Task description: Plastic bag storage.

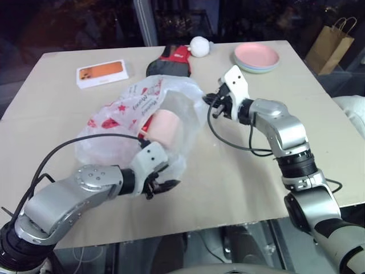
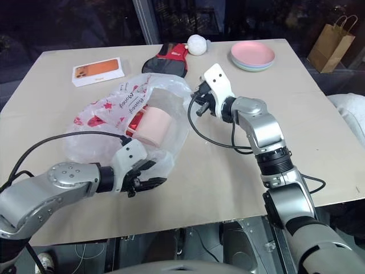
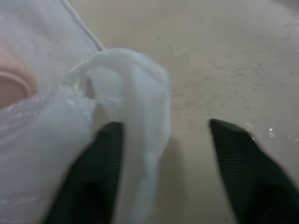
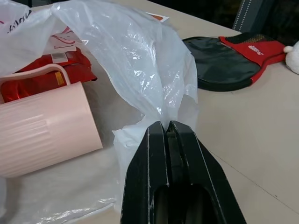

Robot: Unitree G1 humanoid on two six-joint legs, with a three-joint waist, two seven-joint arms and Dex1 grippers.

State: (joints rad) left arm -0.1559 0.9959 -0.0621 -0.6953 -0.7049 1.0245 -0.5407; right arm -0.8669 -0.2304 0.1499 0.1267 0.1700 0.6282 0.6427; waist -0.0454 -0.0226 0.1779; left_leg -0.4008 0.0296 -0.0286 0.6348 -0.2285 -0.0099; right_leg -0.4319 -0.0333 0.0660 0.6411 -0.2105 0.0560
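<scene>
The plastic bag (image 1: 128, 111), crinkly translucent white film with red marks, lies on the table left of centre. Inside it a ribbed pink mug (image 4: 42, 126) lies on its side beside a shiny red snack packet (image 4: 44, 74). My right gripper (image 4: 167, 125) is shut on the bag's far-right rim and holds that film lifted off the table. My left gripper (image 1: 162, 185) is at the bag's near edge with its fingers apart. A twisted white loop of the bag (image 3: 135, 102) lies against one black finger (image 3: 88, 186), and the other finger (image 3: 252, 172) stands over bare table.
At the back of the table (image 1: 239, 188) are an orange and white box (image 1: 101, 73), a black and red pouch (image 1: 170, 61), a white fluffy ball (image 1: 199, 45) and stacked pink plates (image 1: 256, 57). A brown paper bag (image 1: 331, 43) stands beyond the far right corner.
</scene>
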